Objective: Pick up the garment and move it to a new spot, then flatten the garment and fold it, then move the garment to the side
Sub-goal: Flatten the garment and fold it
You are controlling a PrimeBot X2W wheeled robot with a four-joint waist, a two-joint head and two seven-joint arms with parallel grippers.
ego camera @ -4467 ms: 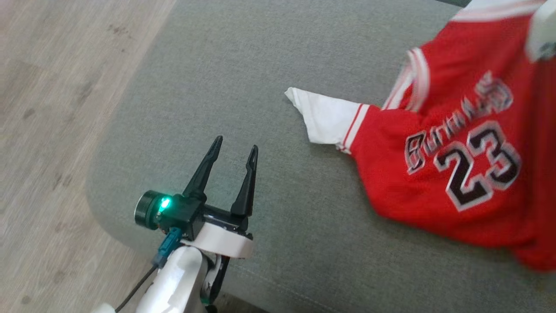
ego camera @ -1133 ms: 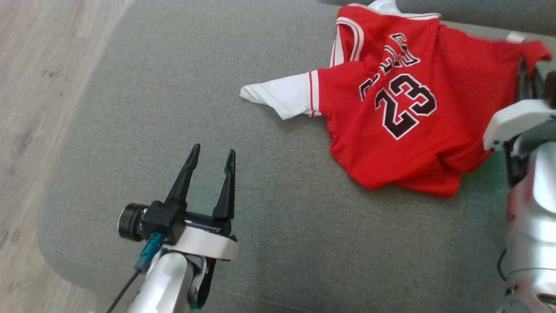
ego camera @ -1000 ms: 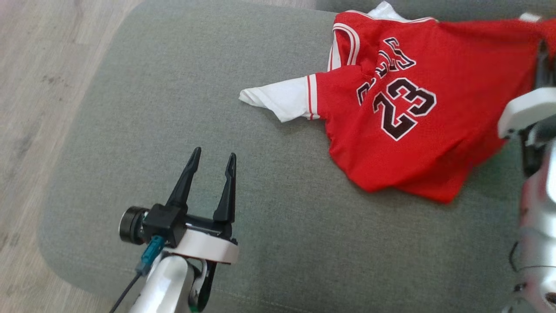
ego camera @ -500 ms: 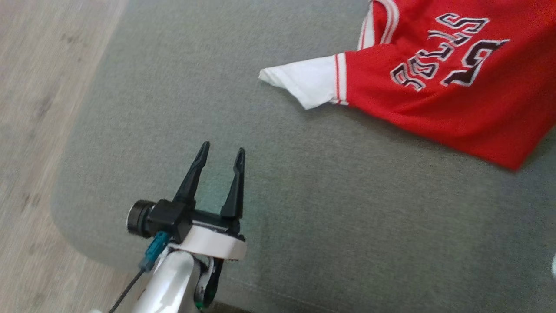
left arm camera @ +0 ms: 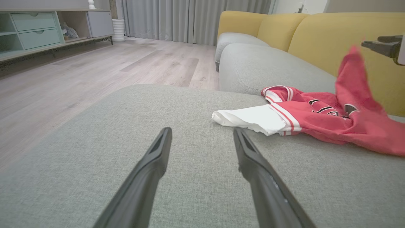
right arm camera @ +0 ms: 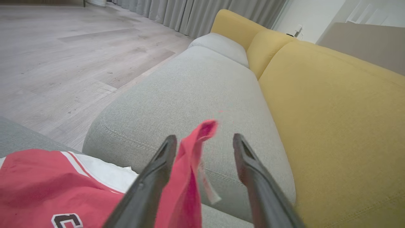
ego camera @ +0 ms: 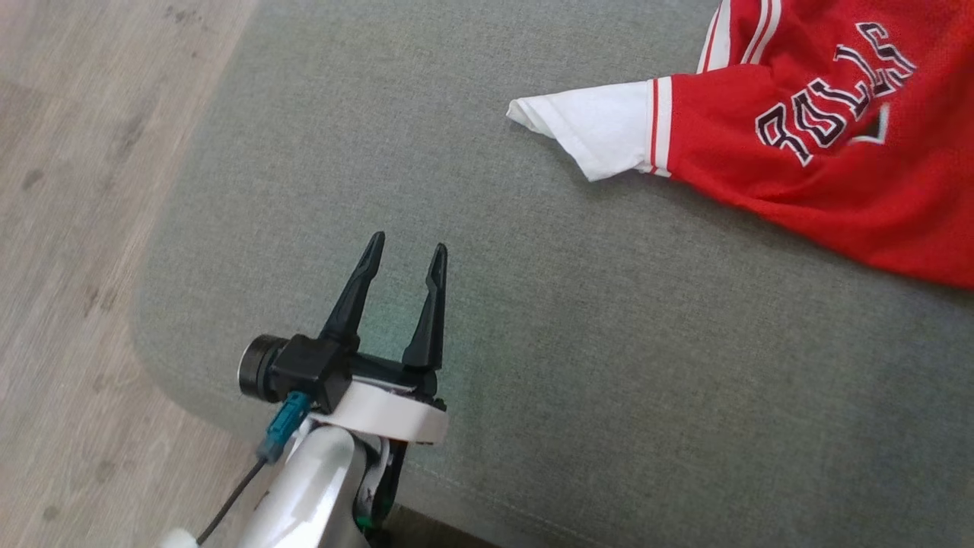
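Clearly soft and light, the garment (ego camera: 822, 175) is a red jersey with dark lettering and a white sleeve (ego camera: 601, 133). It lies rumpled on the far right of the grey cushion (ego camera: 609, 365), with the sleeve pointing left across bare fabric. Cloth like this will likely sag and bunch wherever it is not supported, so lifting it by one point would just let it hang in a rope. Better holds, I judge, are two spread points on firmer edges: the banded sleeve cuff or the striped trim on one side, and a hem corner on the other. One red corner (right arm camera: 190, 167) stands up between the fingers of the right gripper (right arm camera: 205, 138). The jaws there are apart, and the blurred cloth leans on one finger without being pinched. The left gripper (ego camera: 408, 250) hovers low over the near left part of the cushion. Its jaws are also apart and hold nothing, and it is well short of the sleeve tip. Beyond the cushion, a yellow backrest (right arm camera: 332, 110) runs along the far right, and a wooden floor (ego camera: 68, 228) stretches away to the left.
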